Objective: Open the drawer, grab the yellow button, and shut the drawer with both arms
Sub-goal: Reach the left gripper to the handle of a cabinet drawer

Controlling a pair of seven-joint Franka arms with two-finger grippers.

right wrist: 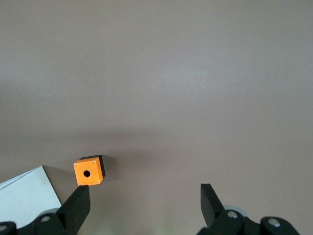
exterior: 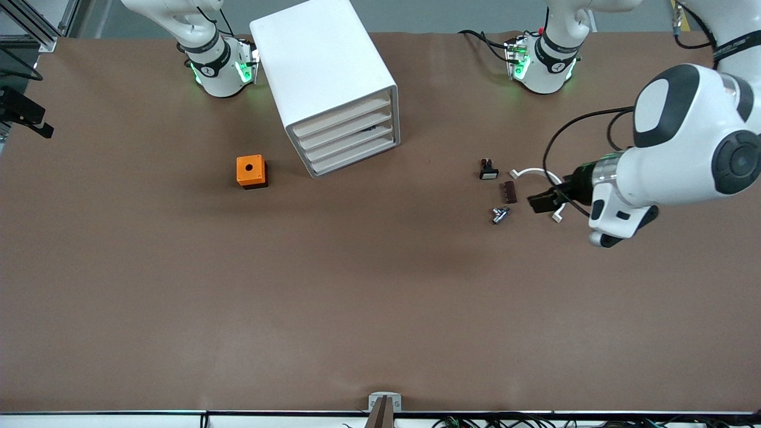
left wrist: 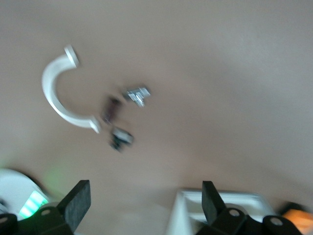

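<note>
the white cabinet point(exterior: 330, 77) stands near the robots' bases, turned at an angle so its drawer fronts face the front camera and slant toward the left arm's end of the table. the drawer point(exterior: 340, 116), uppermost of four, sits shut and flush, its long axis running along that slanted front. no orange-capped button shows in any view. an orange cube point(exterior: 251, 171) with a hole rests on the table point(exterior: 238, 297) toward the right arm's end, beside the cabinet. the left gripper point(exterior: 544, 201) hangs over a curved white clip point(exterior: 535, 173), fingers spread with nothing between them, near a black piece with a white face point(exterior: 488, 170), a dark brown strip point(exterior: 510, 191) and a small metal part point(exterior: 499, 214). the left wrist view shows those parts blurred, plus a cabinet corner point(left wrist: 215, 210). the right gripper point(right wrist: 142, 205) appears in its own wrist view and at the left edge of the front view, spread wide and empty above the cube.
</note>
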